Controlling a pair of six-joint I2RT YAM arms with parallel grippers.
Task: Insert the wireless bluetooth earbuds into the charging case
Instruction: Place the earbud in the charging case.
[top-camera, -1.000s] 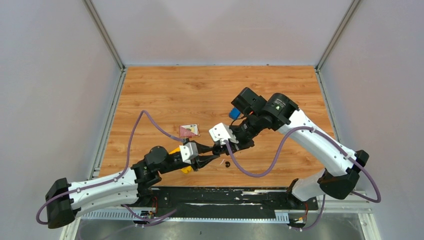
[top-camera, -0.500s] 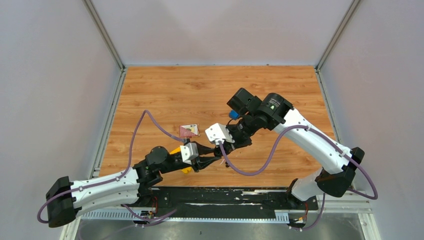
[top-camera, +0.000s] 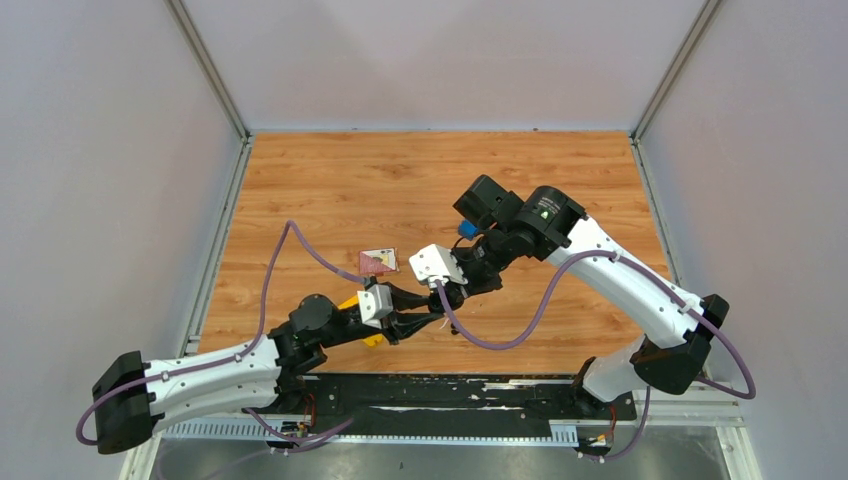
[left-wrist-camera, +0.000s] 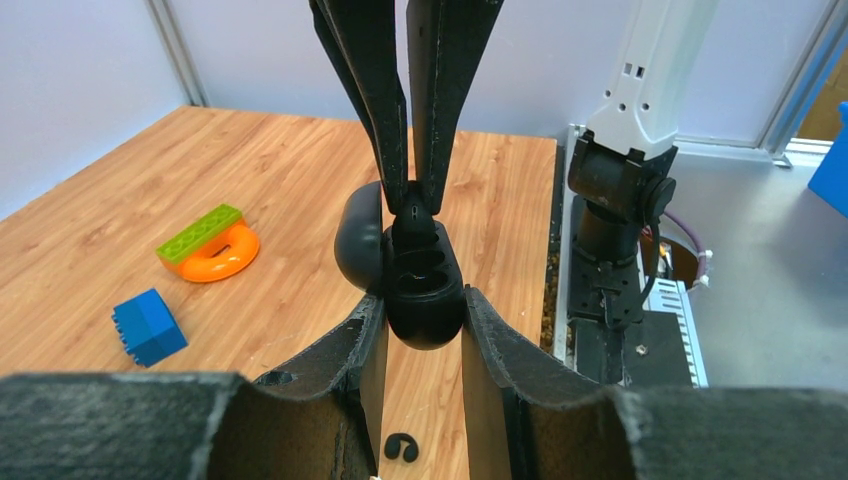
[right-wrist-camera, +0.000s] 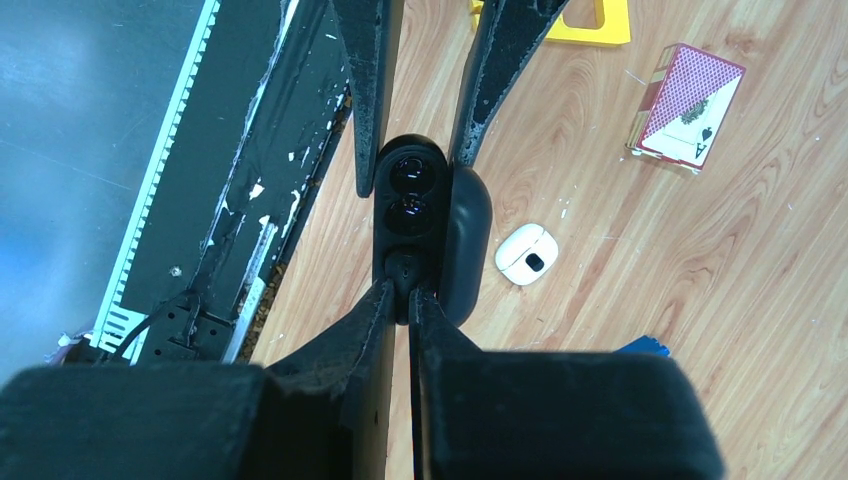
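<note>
Jaws first: your right jaws are pinched almost closed on what looks like a small rounded black earbud (left-wrist-camera: 413, 208), right over the far end of the open glossy black oval charging case (right-wrist-camera: 410, 195). Your left jaws are clenched on that case's sides and hold it up off the wood-grain worktop (top-camera: 330, 190), with its lid (left-wrist-camera: 358, 240) swung out to one side.

To do this bit well, I'd hold the left arm dead steady and line the bud up over its well. Press straight down with no twisting, and only let go once it sits flush. A sideways shove could pop the case out of the left grip.

The bud sits between the right fingertips, touching the case or just above it; honestly I can't tell which. I also can't tell if the two shiny wells already hold buds.

Further out on the worktop there's a small white oval pod (right-wrist-camera: 525, 253), well apart from both jaws. There's also a tiny black C-shaped bit (left-wrist-camera: 401, 448) below the held case.
</note>
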